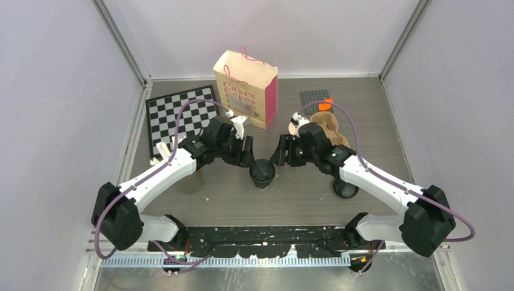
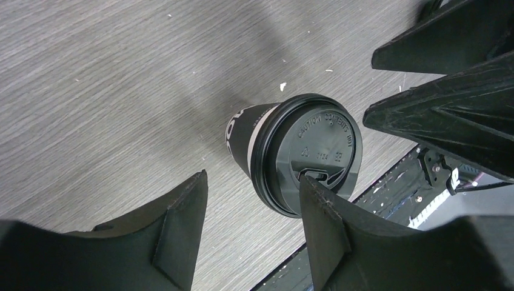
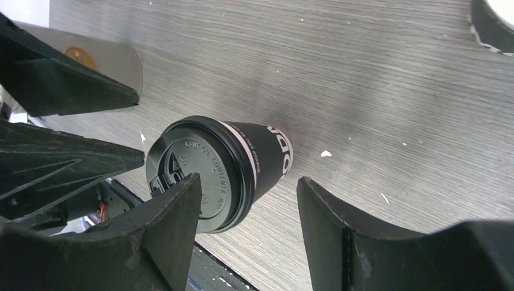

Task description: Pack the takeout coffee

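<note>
Top view: one lidded coffee cup (image 1: 262, 173) stands upright on the grey wood-grain table (image 1: 376, 121), at centre frame, slightly below the middle. Black sleeve, white band under the rim, black lid seated. It stands between the two arms' heads, free of both.

Left gripper (image 2: 252, 176): jaws apart at a medium gap, nothing clamped. In the left wrist view the cup sits at centre, past the fingertips; the right-hand finger (image 2: 327, 236) overlaps the lid's lower edge in the picture, and contact cannot be told.

Right gripper (image 3: 249, 179): jaws likewise apart, nothing clamped. In the right wrist view the cup is at centre left, with its lid partly behind the left-hand finger (image 3: 170, 224); the gap shows sleeve and bare table.

Loose black lid (image 1: 345, 187): lower right of the top view, partly under the right forearm; details too small to read.

Other items, top view: paper bag (image 1: 245, 88) printed "Cakes", upright at upper centre; checkerboard (image 1: 182, 115) at upper left; brown cup carrier (image 1: 330, 130) behind the right arm's wrist, right of centre.
</note>
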